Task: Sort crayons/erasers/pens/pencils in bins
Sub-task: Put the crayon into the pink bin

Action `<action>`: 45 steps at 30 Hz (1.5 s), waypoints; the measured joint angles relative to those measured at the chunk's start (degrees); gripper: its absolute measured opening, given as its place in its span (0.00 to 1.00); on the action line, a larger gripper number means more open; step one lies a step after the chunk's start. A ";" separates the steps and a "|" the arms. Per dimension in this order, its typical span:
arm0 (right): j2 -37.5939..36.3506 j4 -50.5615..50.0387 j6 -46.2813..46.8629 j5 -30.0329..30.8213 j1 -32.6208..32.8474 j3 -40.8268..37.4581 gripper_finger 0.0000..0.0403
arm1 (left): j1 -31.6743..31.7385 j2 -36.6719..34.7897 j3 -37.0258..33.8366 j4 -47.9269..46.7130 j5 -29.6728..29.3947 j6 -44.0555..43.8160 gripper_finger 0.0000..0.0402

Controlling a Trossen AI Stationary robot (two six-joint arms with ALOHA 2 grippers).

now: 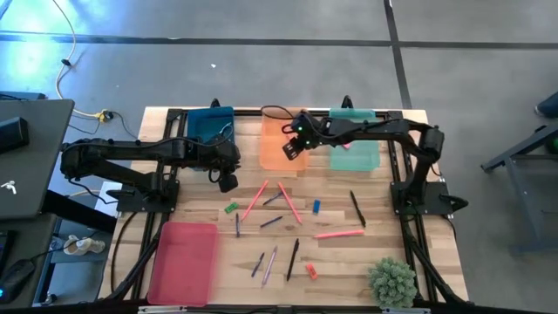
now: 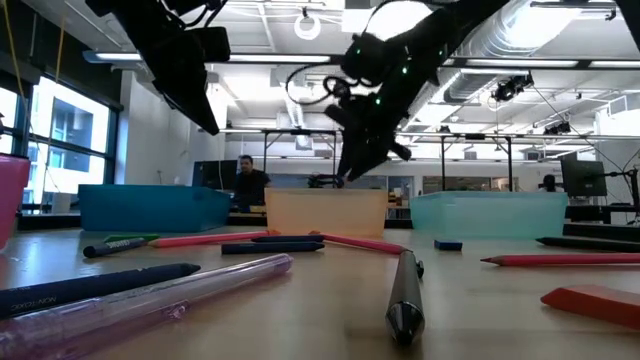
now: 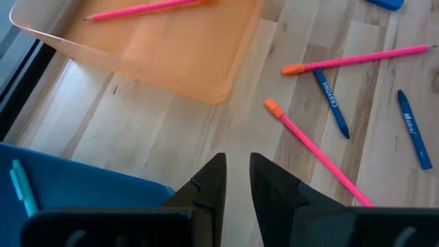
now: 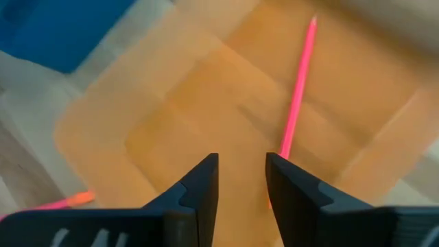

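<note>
My right gripper (image 1: 292, 150) hangs open over the orange bin (image 1: 281, 131), nothing between its fingers (image 4: 241, 185). A pink pencil (image 4: 299, 89) lies on that bin's floor, its near end hidden behind one finger. My left gripper (image 1: 228, 181) stands above bare table beside the teal bin (image 1: 209, 126), its fingers a narrow gap apart (image 3: 236, 182) and holding nothing. Pink pencils (image 1: 255, 201), blue crayons (image 3: 331, 103), dark pens (image 1: 357, 209) and small erasers (image 1: 231, 208) lie scattered on the wooden table. The mint bin (image 1: 359, 148) is at the far right, the pink-red bin (image 1: 183, 262) at the near left.
A small potted plant (image 1: 392, 281) stands at the table's near right corner. The teal bin holds a thin teal stick (image 3: 24, 186). Loose sticks crowd the table's middle, between the far bins and the near edge. A person shows far behind the table (image 2: 245, 180).
</note>
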 joint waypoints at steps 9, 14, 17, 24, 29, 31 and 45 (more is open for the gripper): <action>-8.41 -3.48 -5.43 4.07 0.04 0.00 0.28 | -0.39 0.65 0.02 2.10 0.02 -2.60 0.29; -12.91 -7.87 -5.57 8.79 0.02 0.00 0.28 | -1.93 2.35 0.02 7.18 2.31 -2.03 0.34; -15.37 -10.82 -5.57 9.82 0.02 0.00 0.28 | -2.70 3.98 1.35 8.76 4.15 -1.12 0.34; -19.63 -15.82 -5.19 14.97 0.42 0.00 0.28 | -2.82 8.50 7.52 8.15 4.33 -1.09 0.34; -21.60 -18.52 -5.62 16.89 -0.05 0.00 0.28 | -3.34 13.22 10.10 7.47 5.37 -2.02 0.34; -22.24 -19.93 -5.71 16.93 -0.39 0.00 0.28 | -3.83 15.49 10.84 6.38 6.91 -2.15 0.34; -22.64 -27.69 -5.15 17.73 -1.46 0.00 0.28 | -8.33 31.18 18.56 2.25 9.70 -3.90 0.34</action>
